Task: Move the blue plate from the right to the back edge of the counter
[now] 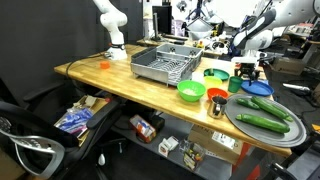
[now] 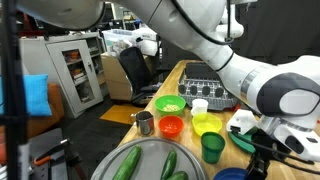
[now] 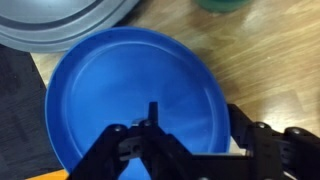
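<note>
The blue plate (image 3: 130,90) fills the wrist view, lying flat on the light-brown wooden counter (image 3: 270,60). My gripper (image 3: 195,125) is open just above it. One finger is over the plate's inside and the other is outside its rim, so the jaws straddle the rim without closing on it. In both exterior views the gripper (image 1: 248,72) (image 2: 262,150) hangs low over the counter's end, next to the grey tray. The plate shows partly below it (image 1: 257,89) (image 2: 230,175).
The grey round tray (image 1: 290,130) (image 2: 120,150) (image 3: 60,25) with cucumbers lies beside the plate. A green cup (image 2: 212,147), yellow bowl (image 2: 207,124), orange bowl (image 2: 171,126), green bowl (image 1: 191,92) and metal cup (image 2: 145,123) stand nearby. The grey dish rack (image 1: 165,65) sits mid-counter.
</note>
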`<state>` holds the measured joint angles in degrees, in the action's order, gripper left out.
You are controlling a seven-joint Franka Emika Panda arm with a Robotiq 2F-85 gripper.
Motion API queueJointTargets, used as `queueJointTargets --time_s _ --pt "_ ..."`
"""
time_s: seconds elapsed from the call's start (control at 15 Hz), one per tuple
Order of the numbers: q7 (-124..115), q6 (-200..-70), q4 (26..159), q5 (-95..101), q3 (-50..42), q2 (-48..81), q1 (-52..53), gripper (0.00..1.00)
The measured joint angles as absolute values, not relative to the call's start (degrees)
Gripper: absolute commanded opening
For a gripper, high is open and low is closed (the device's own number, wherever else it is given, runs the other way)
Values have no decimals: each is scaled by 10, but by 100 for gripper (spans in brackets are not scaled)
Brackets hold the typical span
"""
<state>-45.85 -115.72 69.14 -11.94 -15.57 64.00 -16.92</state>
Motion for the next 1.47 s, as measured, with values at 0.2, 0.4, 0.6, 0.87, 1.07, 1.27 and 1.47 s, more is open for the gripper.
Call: queueJointTargets --time_s 0.2,0.4,0.6,0.87,1.07,1.27,1.47 --pt "-459 -1154 685 -119 -155 641 -169 19" --pt "-459 -1147 680 -117 -155 642 -169 1" --pt "-458 -1144 677 -113 -155 642 -169 1" --pt "-458 -1140 674 -102 -155 645 -168 1" --pt "-458 -1139 672 -101 -155 645 -168 1" --pt "-458 -1142 667 -100 -159 645 -169 1" --pt "-458 -1148 661 -93 -168 642 -168 1"
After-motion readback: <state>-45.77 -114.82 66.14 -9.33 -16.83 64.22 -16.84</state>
